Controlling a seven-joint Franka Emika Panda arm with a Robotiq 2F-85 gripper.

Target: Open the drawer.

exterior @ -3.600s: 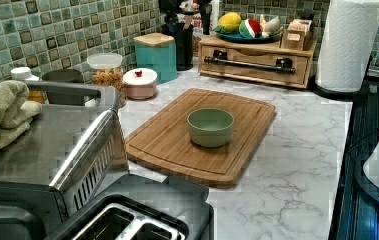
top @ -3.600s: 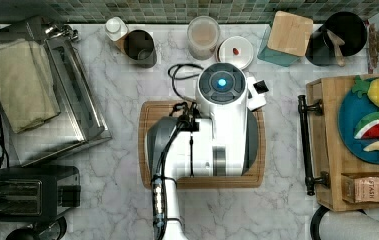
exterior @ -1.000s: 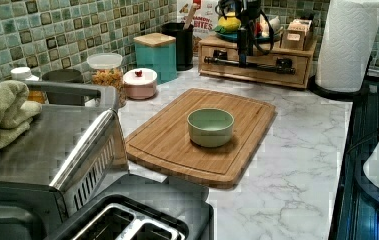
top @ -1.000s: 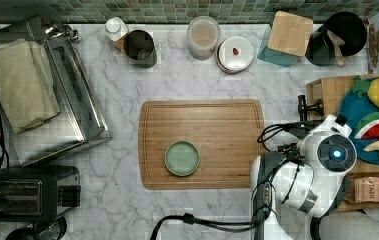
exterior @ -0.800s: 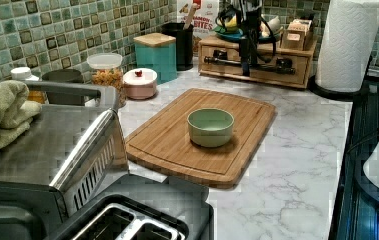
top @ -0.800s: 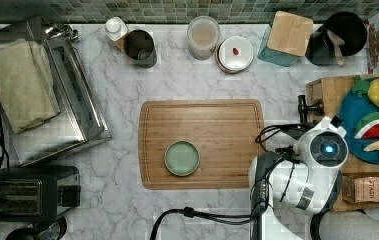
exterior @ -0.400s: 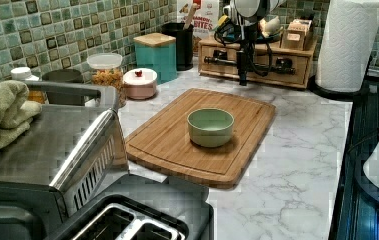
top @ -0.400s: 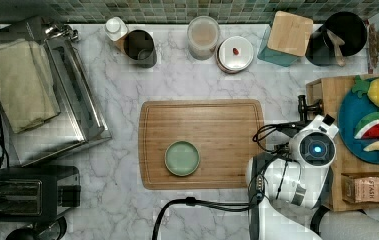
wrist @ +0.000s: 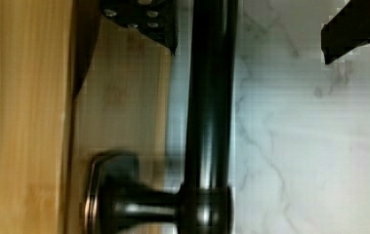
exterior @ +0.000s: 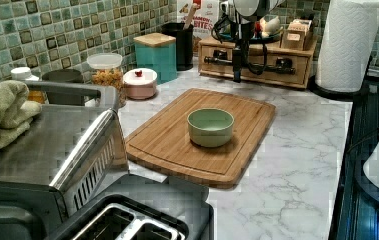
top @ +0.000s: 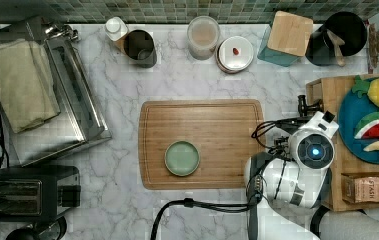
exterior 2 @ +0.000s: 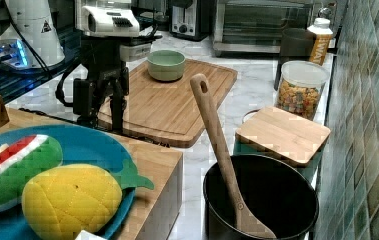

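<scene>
The drawer (exterior: pixel 272 56) is a light-wood front panel with a long black bar handle (exterior: pixel 264 66), set in a low wooden unit at the back of the counter in the left view. It looks closed there. My gripper (exterior: pixel 237 76) hangs straight down in front of the handle's left part. In the wrist view, the handle (wrist: pixel 211 97) runs between my two black fingers (wrist: pixel 143 22), so the gripper (wrist: pixel 248 34) is open around it without touching. In the right view the gripper (exterior 2: pixel 102 112) stands beside the unit (exterior 2: pixel 152 157). In the top view my arm's wrist (top: pixel 313 150) covers most of the handle (top: pixel 302 106).
A grooved cutting board (top: pixel 207 120) carrying a green bowl (top: pixel 182 158) lies just to the top view's left of the arm. A blue plate (top: pixel 349 125) with toy fruit sits on the unit. A teal box (top: pixel 287 37), a black utensil pot (top: pixel 339 32) and a paper towel roll (exterior: pixel 352 45) stand nearby.
The arm went from over the cutting board to the drawer unit. In the last moment it edged toward the tiled wall, with the gripper at the handle.
</scene>
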